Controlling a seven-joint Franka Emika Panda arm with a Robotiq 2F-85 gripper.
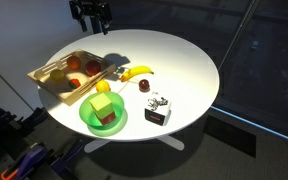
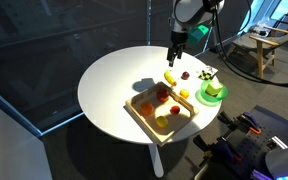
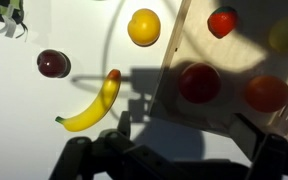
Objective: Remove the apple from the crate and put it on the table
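The strawberry (image 3: pixel 222 22) is a small bright-red fruit lying in the light-wood crate (image 3: pixel 224 118), near the crate's corner; it also shows in both exterior views (image 1: pixel 76 81) (image 2: pixel 174 110). The crate (image 1: pixel 46 76) (image 2: pixel 142 112) sits near the edge of the round white table (image 1: pixel 174 60) (image 2: pixel 109 80). My gripper (image 3: pixel 189 150) is open and empty. It hangs high above the table (image 1: pixel 92 15) (image 2: pixel 174 52), over the crate's edge next to the banana (image 3: pixel 94 105), well apart from the strawberry.
In the crate lie a larger red fruit (image 3: pixel 199 83), an orange fruit (image 3: pixel 267 92) and a yellow one (image 3: pixel 287 35). On the table are a yellow round fruit (image 3: pixel 144 27), a dark-maroon fruit (image 3: pixel 52 64), a green bowl (image 1: pixel 87 120) and a small black-and-white object (image 1: pixel 158 110).
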